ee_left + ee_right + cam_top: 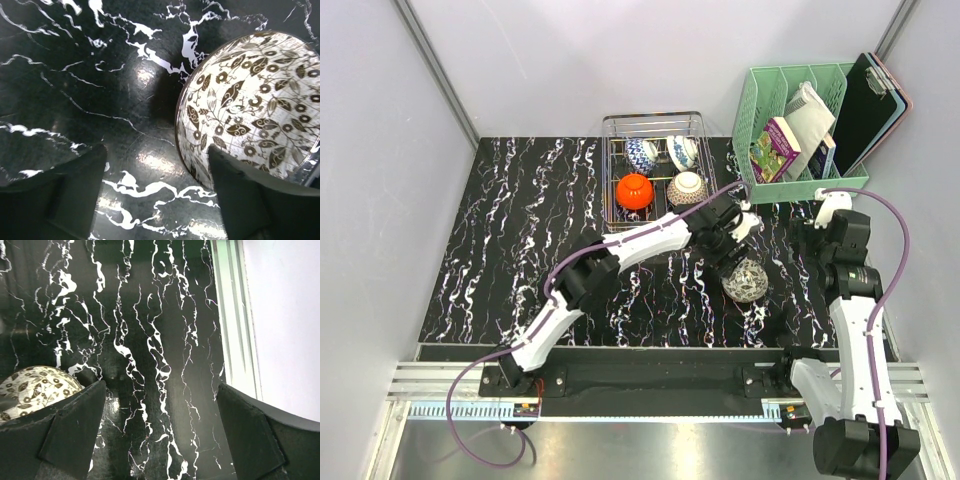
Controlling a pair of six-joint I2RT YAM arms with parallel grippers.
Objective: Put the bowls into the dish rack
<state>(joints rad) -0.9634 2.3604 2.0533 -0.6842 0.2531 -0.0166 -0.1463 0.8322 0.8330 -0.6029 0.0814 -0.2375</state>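
The last bowl [250, 110] sits on the bench [520, 220], its near rim between the wide-open jaws of the left end effector [157, 150]. It looks like glazed ceramic: stiff, slick, light and easy to chip, so pinch across the rim wall. The right end effector [160, 386] is open and empty. Beyond, the rack [608, 170] holds the other four.

No legible text or markings
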